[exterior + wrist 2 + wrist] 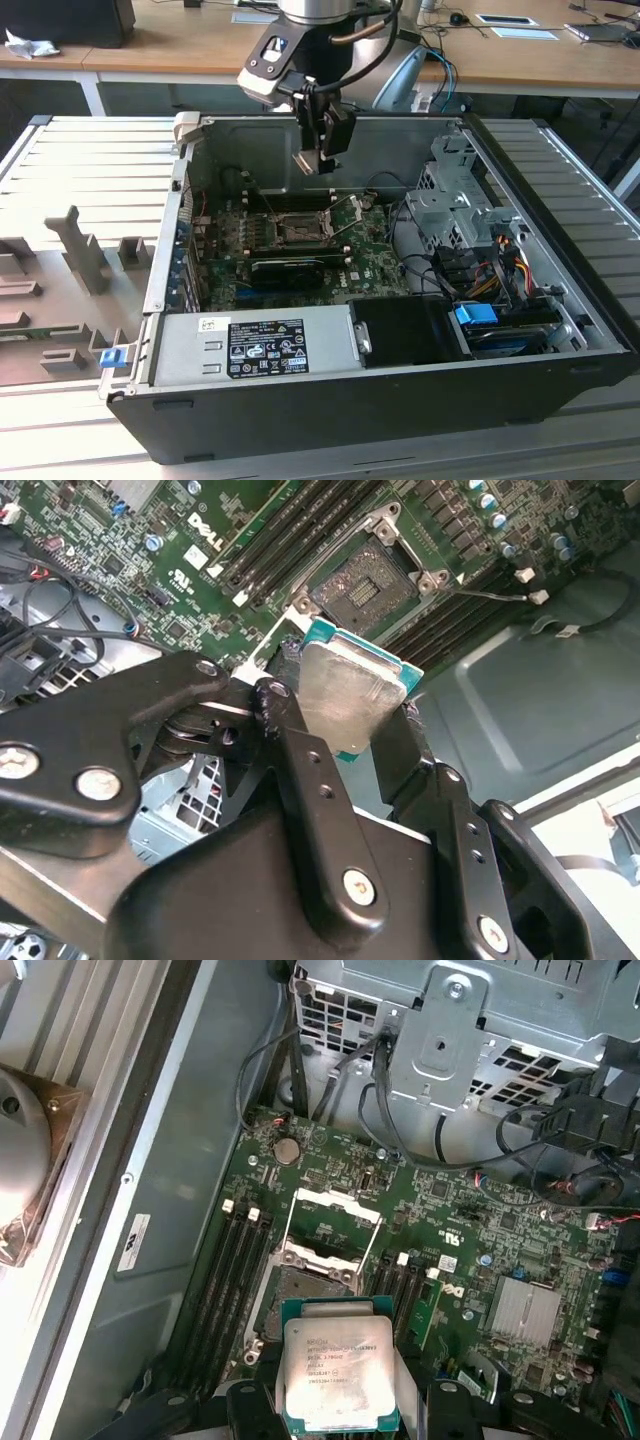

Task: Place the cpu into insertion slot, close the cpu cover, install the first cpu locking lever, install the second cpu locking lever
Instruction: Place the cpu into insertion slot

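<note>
cpu (335, 1375), a small flat silver-grey square chip, is pinched by its edges in the black gripper (345, 720), held apart above the dark-centred silvery-framed square insertion slot (303, 1293) in the middle of the green motherboard (480, 1245).

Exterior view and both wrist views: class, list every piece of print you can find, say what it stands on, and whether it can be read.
Cpu, held in the gripper: rows of engraved print on its metal top, too small to read.
Motherboard: white printed marks, the DELL logo among them readable.
Power supply: black label, print too fine to read.
Case wall: pale sticker, illegible.
</note>
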Controlling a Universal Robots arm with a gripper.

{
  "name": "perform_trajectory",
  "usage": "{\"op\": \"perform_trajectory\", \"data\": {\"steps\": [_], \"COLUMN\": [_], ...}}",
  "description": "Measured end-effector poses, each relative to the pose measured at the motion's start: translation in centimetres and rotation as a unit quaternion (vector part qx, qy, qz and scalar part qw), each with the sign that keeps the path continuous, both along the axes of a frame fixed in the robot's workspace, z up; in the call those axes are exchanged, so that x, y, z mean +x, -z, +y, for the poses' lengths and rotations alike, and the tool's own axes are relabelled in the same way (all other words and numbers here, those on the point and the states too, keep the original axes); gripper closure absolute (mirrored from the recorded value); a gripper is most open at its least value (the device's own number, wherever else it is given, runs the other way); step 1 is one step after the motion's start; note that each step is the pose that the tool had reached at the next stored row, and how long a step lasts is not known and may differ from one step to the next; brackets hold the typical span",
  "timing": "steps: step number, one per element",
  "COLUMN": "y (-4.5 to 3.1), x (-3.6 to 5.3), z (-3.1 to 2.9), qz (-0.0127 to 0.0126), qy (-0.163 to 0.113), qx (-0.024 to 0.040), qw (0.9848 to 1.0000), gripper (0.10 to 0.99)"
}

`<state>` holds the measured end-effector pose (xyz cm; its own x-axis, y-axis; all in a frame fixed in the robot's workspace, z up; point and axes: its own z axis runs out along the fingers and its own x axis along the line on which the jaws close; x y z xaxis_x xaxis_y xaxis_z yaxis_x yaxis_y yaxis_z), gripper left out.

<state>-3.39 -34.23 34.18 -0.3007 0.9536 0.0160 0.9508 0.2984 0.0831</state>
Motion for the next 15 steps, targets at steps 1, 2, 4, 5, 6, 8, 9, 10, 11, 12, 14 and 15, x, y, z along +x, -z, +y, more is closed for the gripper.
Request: {"op": "perform_trajectory", "data": {"steps": [1,2,4,5,6,8,9,10,11,12,14,15], "y": [0.07,0.15,0.33,0.40,0.50,0.71,0.81,0.86,0.92,1.02,1.22,1.28], "x": [0.00,0.00,0.00,0.00,0.00,0.00,0.00,0.00,0.00,0.00,0.00,0.00], "z": [0.00,0.00,0.00,0.00,0.00,0.00,0.00,0.00,0.00,0.00,0.00,0.00], "qz": [0.0000,0.0000,0.0000,0.0000,0.0000,0.0000,0.0000,0.0000,0.0000,0.0000,0.0000,0.0001], "qy": [0.000,0.001,0.002,0.002,0.003,0.007,0.015,0.021,0.029,0.043,0.072,0.080], "qx": [0.0000,0.0000,0.0000,0.0000,0.0000,0.0000,-0.0006,-0.0007,-0.0009,-0.0011,-0.0014,-0.0013], "qw": [1.0000,1.0000,1.0000,1.0000,1.0000,1.0000,0.9999,0.9998,0.9996,0.9991,0.9974,0.9968], "gripper": [0.557,0.557,0.557,0.557,0.557,0.557,0.557,0.557,0.557,0.557,0.557,0.557]}}
